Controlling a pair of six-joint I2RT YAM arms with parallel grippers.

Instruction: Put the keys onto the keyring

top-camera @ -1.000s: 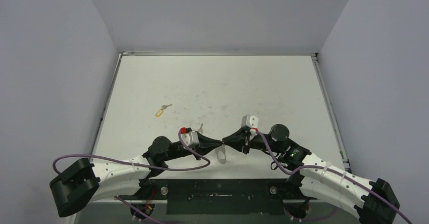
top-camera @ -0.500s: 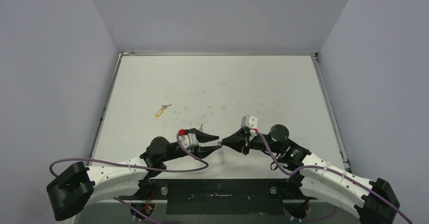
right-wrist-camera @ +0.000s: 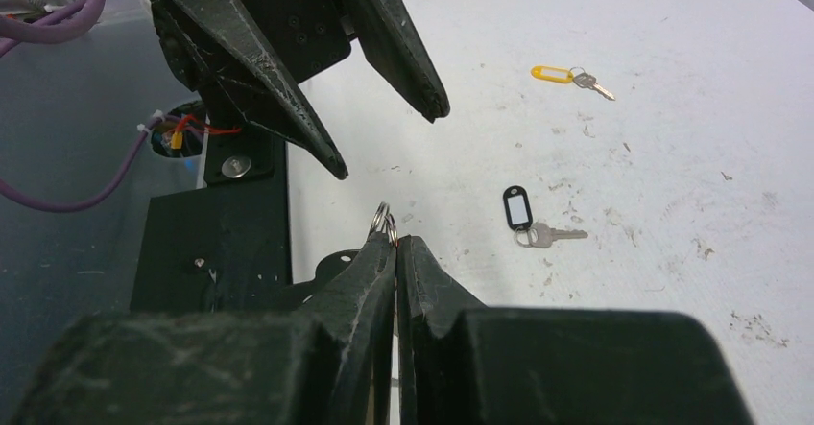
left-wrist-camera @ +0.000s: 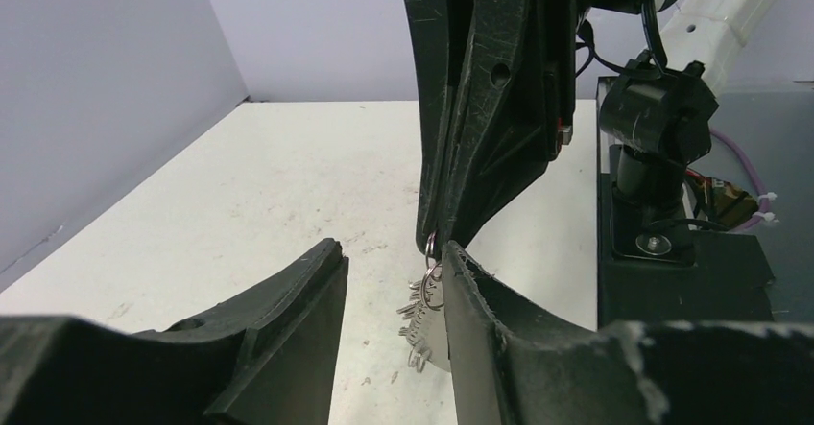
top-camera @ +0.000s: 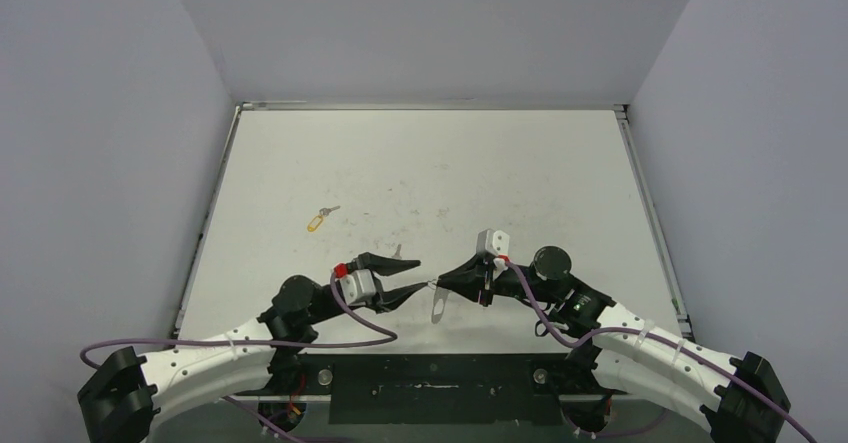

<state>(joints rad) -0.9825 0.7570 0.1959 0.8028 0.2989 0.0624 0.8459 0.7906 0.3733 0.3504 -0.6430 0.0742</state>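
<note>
Over the table [top-camera: 520, 183], the right gripper [right-wrist-camera: 394, 243] is pinched shut on the top of the keyring [top-camera: 438, 306], which dangles between the arms. The left gripper [left-wrist-camera: 391, 252] stands partly open and empty, just beside it. The black-tag key [right-wrist-camera: 523, 216] lies near, and the yellow-tag key [right-wrist-camera: 566, 77] lies farther out. I judge the left should back off without snagging, then fetch the black-tag key while the right holds steady. A second ago the left was closed at the keyring. Now it has opened and drawn back.

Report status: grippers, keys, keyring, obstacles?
Left gripper open, empty. Right gripper shut on keyring, which hangs. Yellow-tag key, black-tag key loose on table. No obstruction seen.
</note>
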